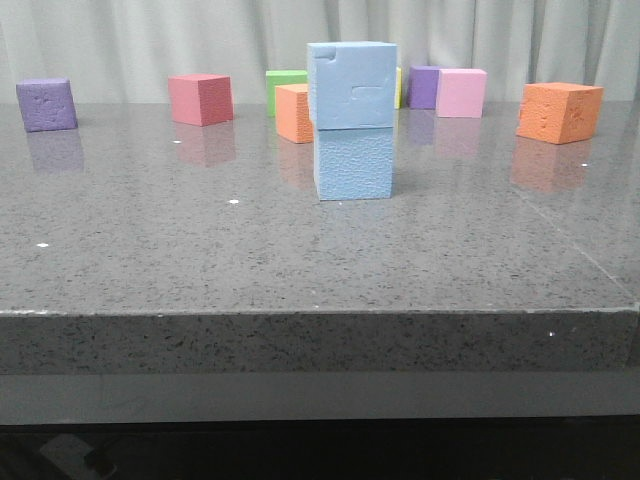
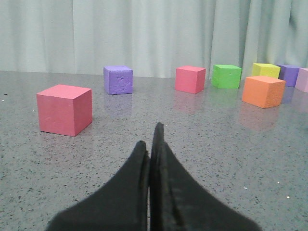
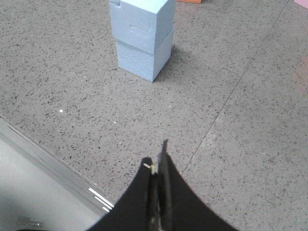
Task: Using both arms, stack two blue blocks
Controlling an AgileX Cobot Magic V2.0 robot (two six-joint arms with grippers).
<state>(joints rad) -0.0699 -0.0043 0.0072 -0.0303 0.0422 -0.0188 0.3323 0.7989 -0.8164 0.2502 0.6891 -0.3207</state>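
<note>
Two pale blue blocks stand stacked mid-table. The dented upper block rests on the textured lower block, turned a little against it. The stack also shows in the right wrist view, upper block on lower block. My right gripper is shut and empty, well back from the stack near the table's front edge. My left gripper is shut and empty over bare table; the blue blocks are out of its view. Neither gripper shows in the front view.
Along the back stand a purple cube, a pink-red cube, a green cube, an orange cube, a purple cube, a pink cube and an orange cube. A red cube sits near my left gripper.
</note>
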